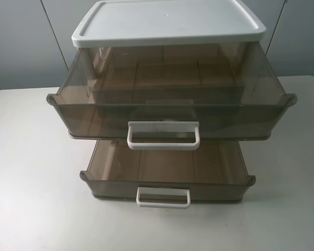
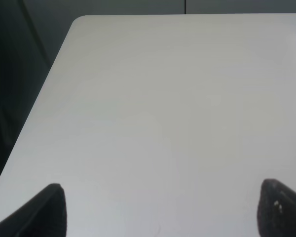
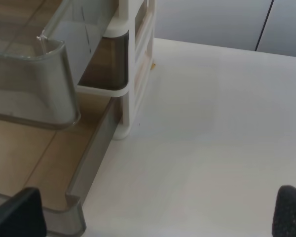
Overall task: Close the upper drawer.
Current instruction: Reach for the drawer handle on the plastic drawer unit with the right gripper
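Note:
The upper drawer (image 1: 170, 94), tall, smoky-brown and translucent with a wide white loop handle (image 1: 163, 135), is pulled far out of the white-topped cabinet (image 1: 167, 23) in the exterior high view. Its rounded front corner shows in the right wrist view (image 3: 49, 84). Neither gripper shows in the exterior view. My left gripper (image 2: 163, 210) is open and empty over bare table. My right gripper (image 3: 158, 215) is open and empty, raised beside the cabinet's right side, apart from the drawers.
A shallower brown drawer (image 1: 167, 170) with a smaller white handle (image 1: 163, 197) is also pulled out below; its side wall shows in the right wrist view (image 3: 91, 153). The white cabinet frame (image 3: 133, 64) stands on a white table (image 1: 31, 183). The table's edge (image 2: 34, 108) shows in the left wrist view.

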Controlling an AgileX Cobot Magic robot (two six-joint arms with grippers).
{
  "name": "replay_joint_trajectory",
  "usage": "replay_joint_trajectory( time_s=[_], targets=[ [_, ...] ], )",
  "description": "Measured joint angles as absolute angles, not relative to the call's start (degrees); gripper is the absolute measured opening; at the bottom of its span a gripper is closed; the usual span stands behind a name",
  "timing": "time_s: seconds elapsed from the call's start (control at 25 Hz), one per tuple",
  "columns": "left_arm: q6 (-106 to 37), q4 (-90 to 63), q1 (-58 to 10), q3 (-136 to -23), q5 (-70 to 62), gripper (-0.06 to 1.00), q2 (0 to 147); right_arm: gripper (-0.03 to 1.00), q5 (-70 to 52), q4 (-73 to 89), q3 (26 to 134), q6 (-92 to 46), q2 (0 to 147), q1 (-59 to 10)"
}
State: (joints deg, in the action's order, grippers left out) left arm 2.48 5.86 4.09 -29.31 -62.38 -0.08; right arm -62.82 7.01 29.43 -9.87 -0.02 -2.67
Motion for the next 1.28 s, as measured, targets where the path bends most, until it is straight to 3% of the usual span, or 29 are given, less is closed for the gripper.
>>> replay_joint_trajectory(
  time_s=[0.88,1.28],
  targets=[
    [2.5,5.9,4.1,-29.3,-62.4,0.74,-0.1,0.70,-63.3,14.5,29.8,-9.9,0.1,-2.7],
    [2.4,5.9,4.1,-29.3,-62.4,0.74,-0.1,0.70,-62.3,17.4,46.9,-17.1,19.0,-2.6]
  ],
)
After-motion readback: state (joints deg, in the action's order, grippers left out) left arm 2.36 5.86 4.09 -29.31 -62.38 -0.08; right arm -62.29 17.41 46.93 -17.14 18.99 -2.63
